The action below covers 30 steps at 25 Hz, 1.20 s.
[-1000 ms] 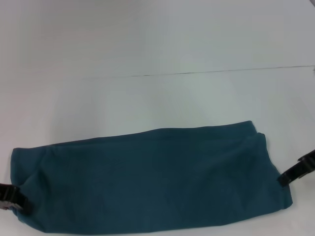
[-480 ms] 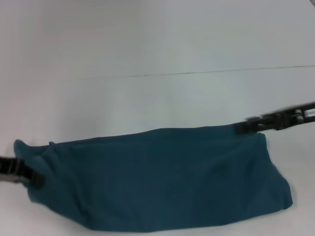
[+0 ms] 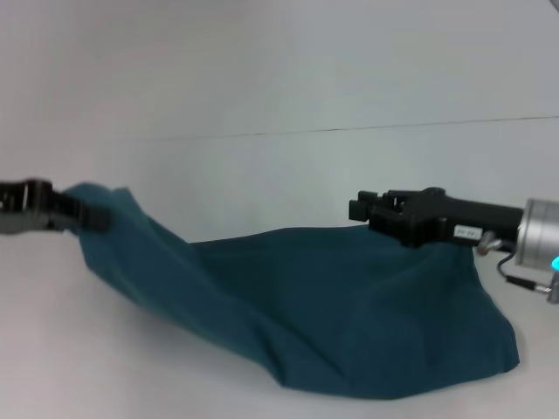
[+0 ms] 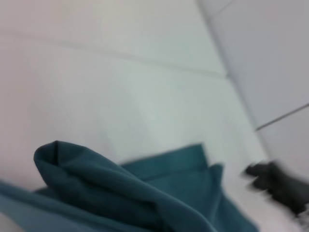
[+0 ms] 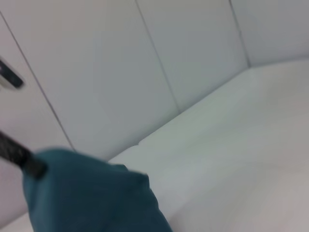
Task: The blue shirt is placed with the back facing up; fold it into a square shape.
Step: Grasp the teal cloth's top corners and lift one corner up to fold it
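The blue shirt (image 3: pixel 349 314) lies plain and rumpled on the white desk (image 3: pixel 262 175), its left end raised in a drooping peak. The left claw (image 3: pixel 92 216) pinches that end. The right claw (image 3: pixel 360 209) hovers above the shirt's right part; its fingers' state cannot be told.

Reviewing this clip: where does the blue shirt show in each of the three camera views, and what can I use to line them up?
Head view: the blue shirt fills the lower middle, its left end lifted by the left gripper.
Left wrist view: it bunches along the bottom edge.
Right wrist view: a raised fold of it fills the lower left corner.
Shared landmark: the white table under the shirt, seen in all three views.
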Motion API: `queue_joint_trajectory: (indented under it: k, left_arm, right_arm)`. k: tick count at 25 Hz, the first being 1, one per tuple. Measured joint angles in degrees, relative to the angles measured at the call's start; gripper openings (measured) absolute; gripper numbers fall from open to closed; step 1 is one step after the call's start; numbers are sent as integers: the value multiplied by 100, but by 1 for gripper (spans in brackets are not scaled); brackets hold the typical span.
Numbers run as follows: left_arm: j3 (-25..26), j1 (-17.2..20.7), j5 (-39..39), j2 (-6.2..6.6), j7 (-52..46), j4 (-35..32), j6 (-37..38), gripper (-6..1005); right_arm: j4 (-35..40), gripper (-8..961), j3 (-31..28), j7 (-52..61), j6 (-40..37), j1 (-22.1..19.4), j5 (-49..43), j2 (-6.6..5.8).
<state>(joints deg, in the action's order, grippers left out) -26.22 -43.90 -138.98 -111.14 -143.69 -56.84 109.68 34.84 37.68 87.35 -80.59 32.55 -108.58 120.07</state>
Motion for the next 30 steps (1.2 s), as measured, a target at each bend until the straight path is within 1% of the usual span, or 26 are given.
queue_joint_trajectory:
  k: [3, 6, 10, 13, 17, 19, 23, 26, 30]
  left_arm:
    - [175, -106, 208, 84, -96, 123, -22, 104]
    - [255, -231, 290, 130, -182, 205, -61, 104]
    - [250, -365, 297, 166, -270, 223, -81, 104]
    - [236, -423, 301, 192, -305, 225, -110, 104]
    - [235, -485, 303, 225, -309, 226, -118, 104]
    - [240, -512, 304, 249, -307, 226, -118, 105]
    - [259, -541, 308, 281, -288, 213, -73, 105]
    - [265, -539, 309, 291, -272, 192, -40, 105]
    - [270, -515, 310, 295, -235, 184, 3, 105]
  right_arm:
    - [-617, 324, 5, -755, 564, 140, 117, 19]
    - [-1213, 195, 30, -1375, 1109, 409, 135, 27]
    - [-1841, 13, 373, -1837, 1653, 852, 136, 47]
    - [-2172, 6, 571, -2085, 1957, 1164, 141, 80]
    - [-2697, -2, 602, -2366, 2235, 1670, 126, 87]
    - [-2910, -2, 699, -2422, 2304, 1925, 100, 90]
    - [-3278, -2, 1058, -2426, 2518, 2425, 91, 143]
    - [-3612, -2, 1174, -2427, 2655, 2808, 90, 151]
    - [-3828, -1, 1153, -2485, 2706, 3060, 91, 153]
